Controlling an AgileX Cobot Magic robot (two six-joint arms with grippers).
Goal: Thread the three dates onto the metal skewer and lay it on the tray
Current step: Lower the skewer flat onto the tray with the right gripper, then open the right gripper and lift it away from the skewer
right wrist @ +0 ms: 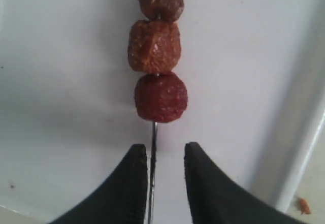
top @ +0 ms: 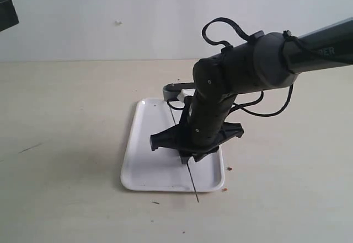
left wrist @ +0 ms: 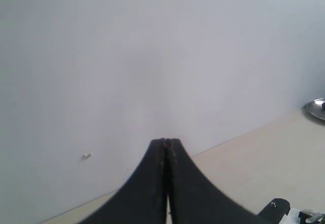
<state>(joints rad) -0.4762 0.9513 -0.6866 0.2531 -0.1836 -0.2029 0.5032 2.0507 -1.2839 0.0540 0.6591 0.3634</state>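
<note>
My right claw (top: 193, 154) hangs nose-down over the white tray (top: 146, 163), a little right of centre in the exterior view, and my own arm hides most of what lies beneath it. The wrist view fills that in. The three dates (right wrist: 161, 97) sit in a row on the metal skewer (right wrist: 153, 148), touching one another, the nearest just beyond my fingertips (right wrist: 138, 155), with the tray's white floor (right wrist: 61, 82) behind them. My right jaws stand apart, one on each side of the thin rod. The gap between them is far wider than the rod, which runs close to one finger, so I read this claw as open and not pinching anything. I straddle the bare shaft, not the fruit, because that is the only place to handle the skewer without crushing or shifting the dates. From outside, the skewer (top: 191, 179) slants down the frame and its point passes over the tray's near rim toward the lower centre. It is longer than the tray, so some overhang cannot be helped. I judge the threading done and the skewer laid or very nearly laid, though I cannot tell for certain that the dates rest on the floor. An orange-brown crumb (right wrist: 303, 205) lies on the table just outside the rim. My left claw (left wrist: 166, 142) is closed on nothing, its tips pressed together and pointed at the pale wall, kept well clear so it cannot knock the tray.
</note>
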